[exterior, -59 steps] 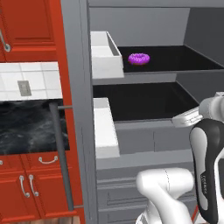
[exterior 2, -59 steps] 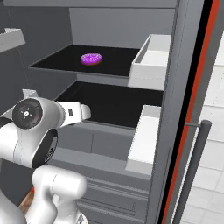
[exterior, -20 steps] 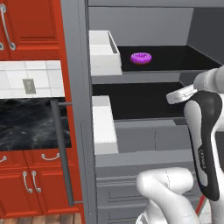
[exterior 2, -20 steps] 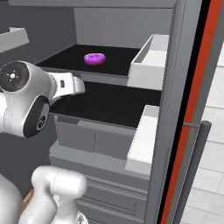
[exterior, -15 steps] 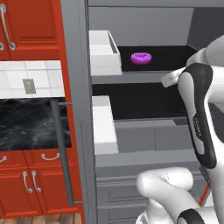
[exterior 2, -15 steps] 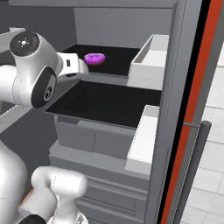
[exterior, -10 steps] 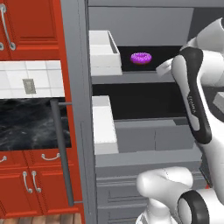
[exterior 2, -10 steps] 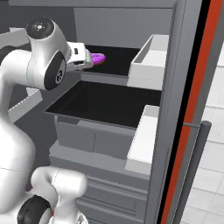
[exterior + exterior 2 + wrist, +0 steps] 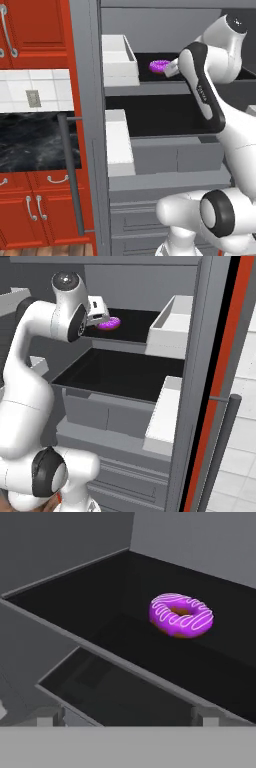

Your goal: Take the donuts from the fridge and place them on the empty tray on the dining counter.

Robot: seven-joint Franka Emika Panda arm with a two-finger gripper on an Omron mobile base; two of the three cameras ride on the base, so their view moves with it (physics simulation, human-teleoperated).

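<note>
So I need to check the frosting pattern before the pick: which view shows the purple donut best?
The hand view: the purple donut lies whole and unblocked on the black shelf, its white stripes and hole plain. In the left base view it is small and partly behind the arm; in the right base view it is small, beside the hand.

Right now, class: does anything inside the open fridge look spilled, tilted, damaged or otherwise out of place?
Nothing stands out. The purple donut lies flat and whole on the fridge's upper black shelf, with no spill visible around it.
</note>
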